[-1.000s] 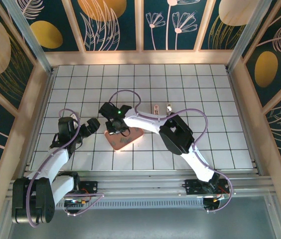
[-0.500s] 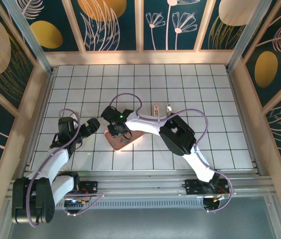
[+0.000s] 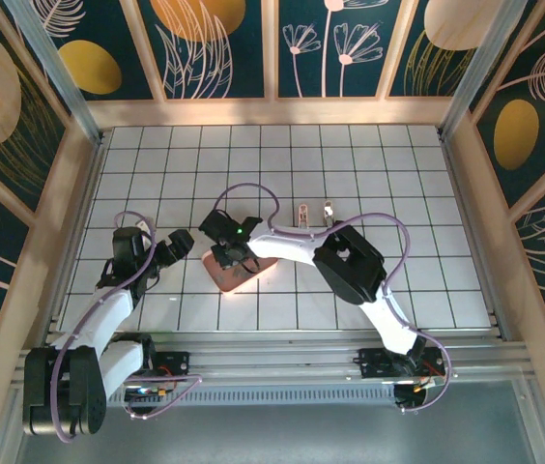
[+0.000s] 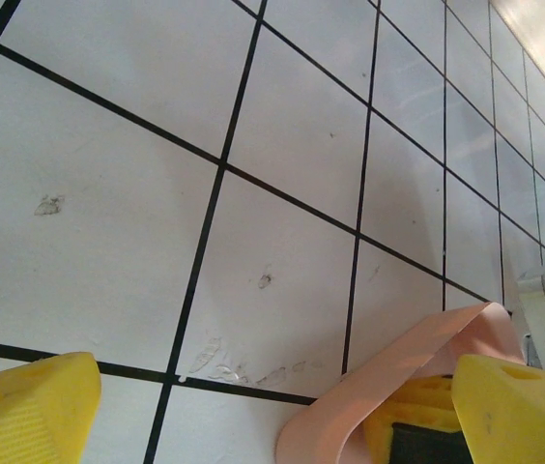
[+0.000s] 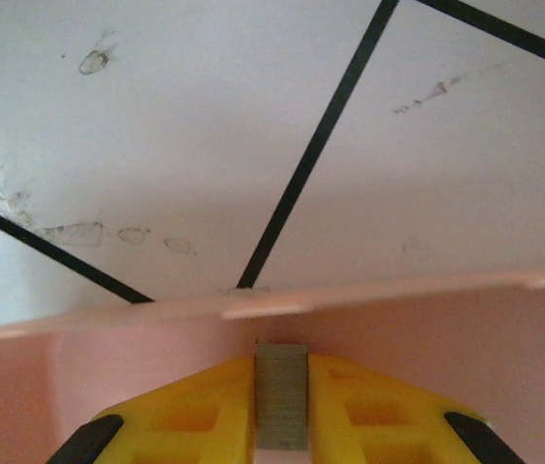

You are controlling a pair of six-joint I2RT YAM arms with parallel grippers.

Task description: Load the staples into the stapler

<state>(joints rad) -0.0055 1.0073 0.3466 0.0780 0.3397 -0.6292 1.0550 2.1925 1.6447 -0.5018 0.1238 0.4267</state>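
the right gripper (image 5: 281, 387) is clamped on a short grey metallic strip of staples (image 5: 281, 414), which stands upright between its yellow fingers (image 5: 195, 411). the strip hangs inside the flat pink plastic tray (image 5: 446, 338), just short of the tray's far rim. from above, this right gripper (image 3: 226, 253) sits over the left half of the pink tray (image 3: 243, 277), which lies on the white tiled counter (image 3: 398, 174) with black grid lines.

the left gripper (image 3: 184, 242) is just off the tray's left edge, apart from it. its wrist view shows the left gripper (image 4: 272, 411) with its jaws spread wide and nothing between them, one yellow finger (image 4: 21, 411) over bare tile away from the tray and the other (image 4: 519, 411) over the tray's rounded corner (image 4: 417, 362).

the small whitish-pink oblong stapler (image 3: 302, 211) lies on the counter beyond the tray's far right corner, well apart from it. a second small pale oblong piece (image 3: 328, 208) lies a little farther from the tray on the same side; it is too small to make out.
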